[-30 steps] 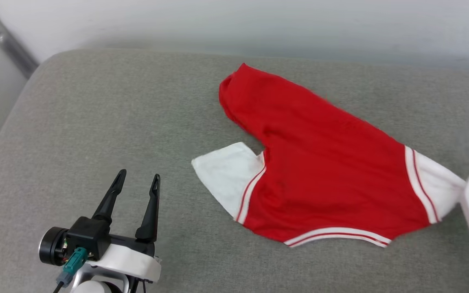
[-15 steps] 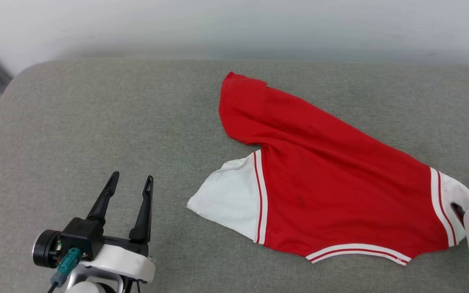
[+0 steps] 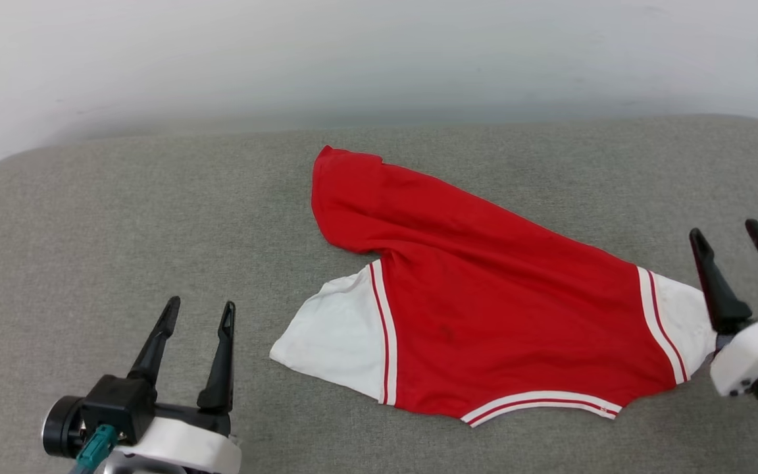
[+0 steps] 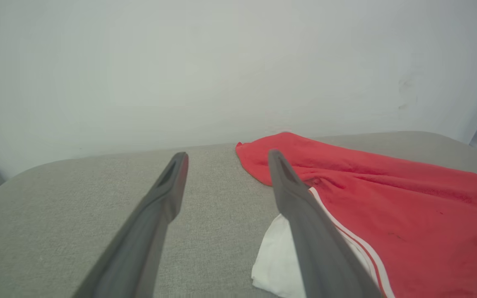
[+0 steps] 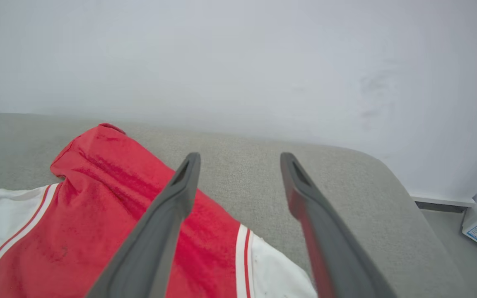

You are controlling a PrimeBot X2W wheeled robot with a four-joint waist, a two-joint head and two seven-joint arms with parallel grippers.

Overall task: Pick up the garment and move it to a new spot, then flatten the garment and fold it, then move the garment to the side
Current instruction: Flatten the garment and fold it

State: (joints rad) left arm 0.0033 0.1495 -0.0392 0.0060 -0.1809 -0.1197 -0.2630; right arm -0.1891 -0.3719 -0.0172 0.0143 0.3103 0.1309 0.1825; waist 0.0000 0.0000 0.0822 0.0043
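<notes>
**Spotter:** Grey padded cushion (image 3: pixel 122 217) against a plain pale wall (image 3: pixel 353 59). The garment (image 3: pixel 484 289) lies on the cushion, right of centre, between your two grippers and closer to the right one.

**Operator:** Anything in hand?

**Spotter:** No. Your left gripper (image 3: pixel 201 304) has its fingers spread with nothing between them, over bare cushion and apart from the cloth. Your right gripper (image 3: pixel 723 230) is spread wide too and empty, just beside the white sleeve (image 3: pixel 678 316) on that side.

**Operator:** How does the shirt look?

**Spotter:** It has a red body and white short sleeves with red-and-white trim, and the striped collar (image 3: pixel 537 403) is at the near edge. No lettering faces up. Both sleeves lie fairly spread. The body narrows toward the wall, and its far end (image 3: pixel 346 191) is rolled over and skewed to your left, so it isn't flat.

**Operator:** So flattening comes next?

**Spotter:** I'd judge so. Send one gripper to each corner of that bunched far end and pinch the edge only. Draw it away from the collar, lifting low so the sleeves don't drag. Thin jersey like this probably creases easily, so pull evenly with both arms or you'll skew it further.
</notes>
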